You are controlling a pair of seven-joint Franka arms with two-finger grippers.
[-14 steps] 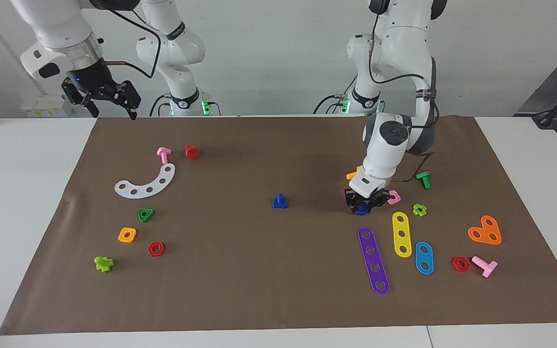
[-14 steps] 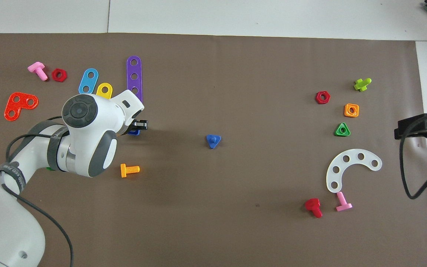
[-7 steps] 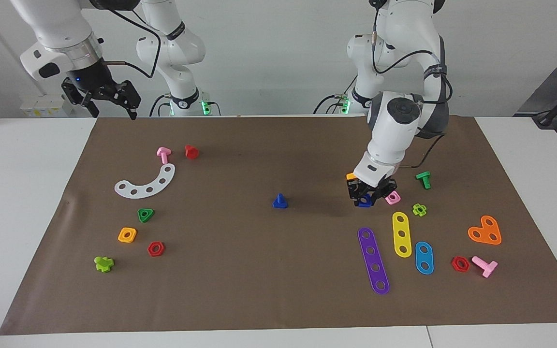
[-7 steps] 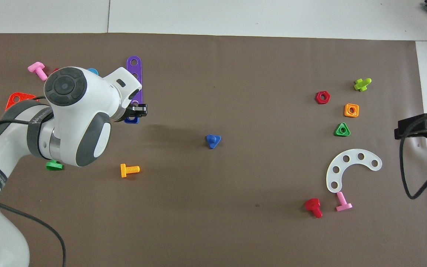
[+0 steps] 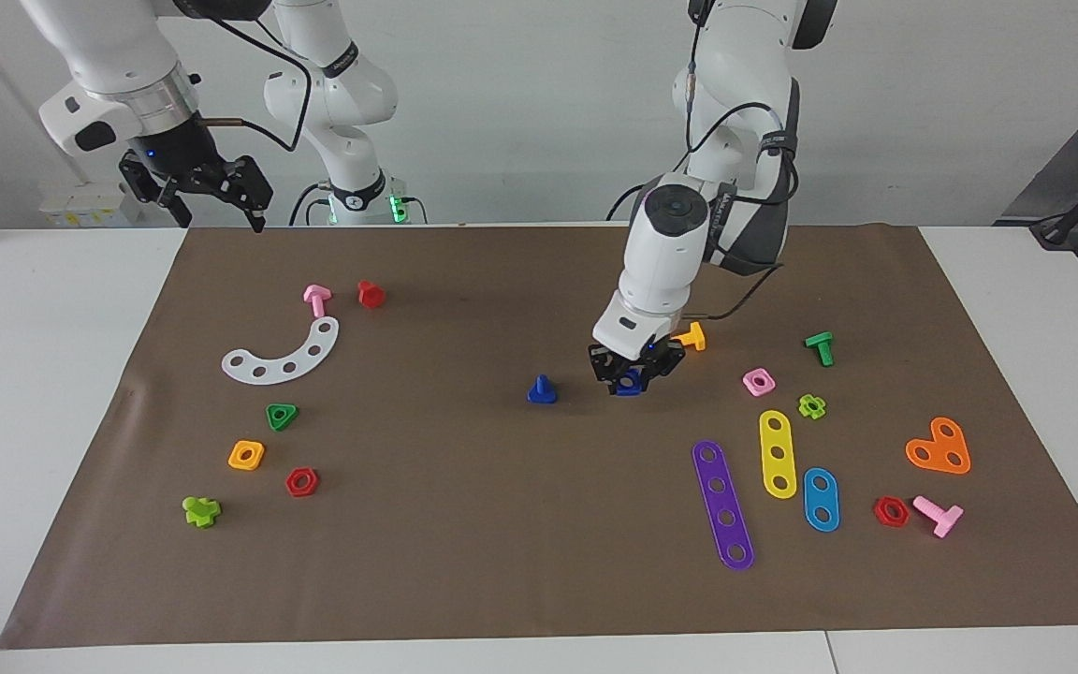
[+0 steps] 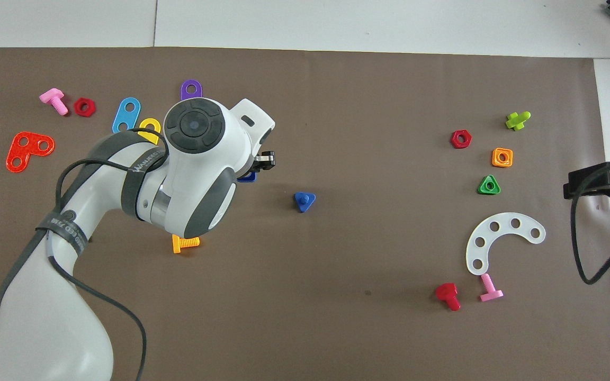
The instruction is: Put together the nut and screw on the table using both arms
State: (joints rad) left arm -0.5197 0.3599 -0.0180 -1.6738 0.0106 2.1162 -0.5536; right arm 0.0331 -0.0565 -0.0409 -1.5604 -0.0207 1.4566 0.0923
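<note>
The dark-blue screw (image 5: 542, 390) stands head down, shaft up, near the middle of the brown mat (image 5: 502, 562); it also shows in the overhead view (image 6: 304, 200). My left gripper (image 5: 634, 373) is shut on the dark-blue square nut (image 5: 630, 383) and holds it well above the mat, beside the screw toward the left arm's end. In the overhead view the nut (image 6: 247, 177) peeks out under the left arm's wrist. My right gripper (image 5: 217, 198) is open and waits raised over the mat's edge at the right arm's end; it also shows in the overhead view (image 6: 601, 182).
Near the left arm's end lie an orange bolt (image 5: 691, 336), pink square nut (image 5: 758, 381), green bolt (image 5: 820, 347), and purple (image 5: 722, 504), yellow (image 5: 778, 453) and blue (image 5: 821, 498) strips. Toward the right arm's end lie a white curved strip (image 5: 284, 354), green triangular nut (image 5: 282, 416) and orange square nut (image 5: 246, 455).
My left gripper has lifted the dark-blue nut off the mat and carried it toward the screw at the middle. The right arm has not moved.
</note>
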